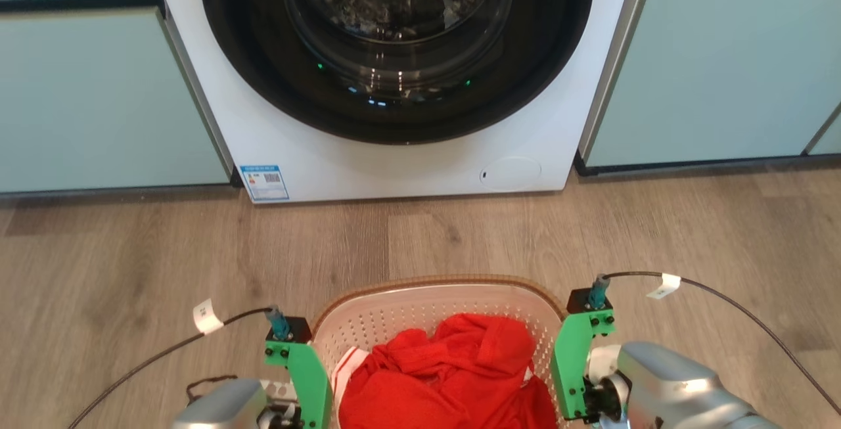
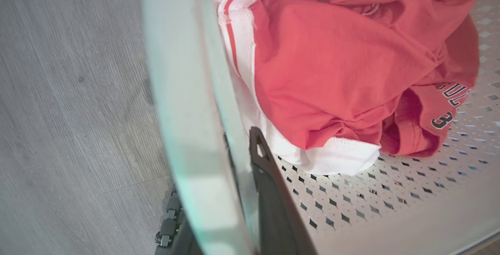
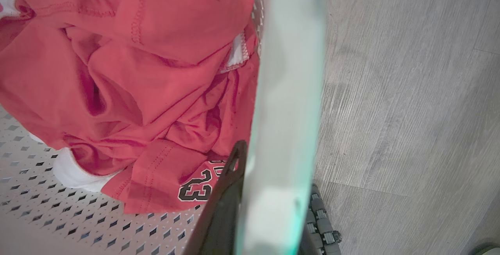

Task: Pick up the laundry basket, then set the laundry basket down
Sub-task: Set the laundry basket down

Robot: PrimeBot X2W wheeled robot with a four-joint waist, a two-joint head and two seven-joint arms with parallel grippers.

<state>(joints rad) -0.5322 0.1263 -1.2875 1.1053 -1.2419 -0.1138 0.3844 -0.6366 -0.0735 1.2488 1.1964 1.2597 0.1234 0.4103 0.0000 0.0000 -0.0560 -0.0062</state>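
The laundry basket, white and perforated with a brown woven-look rim, sits at the bottom centre of the head view between my two arms. A crumpled red jersey with white trim lies inside it. My left gripper is at the basket's left side. In the left wrist view its inner finger is inside the basket and the blurred rim runs between the fingers. My right gripper holds the right side the same way, with its inner finger inside the basket.
A white front-loading washer with a dark round door stands straight ahead. Pale green cabinets flank it on both sides. Wood-look floor lies between the washer and the basket. Thin black cables loop from both wrists.
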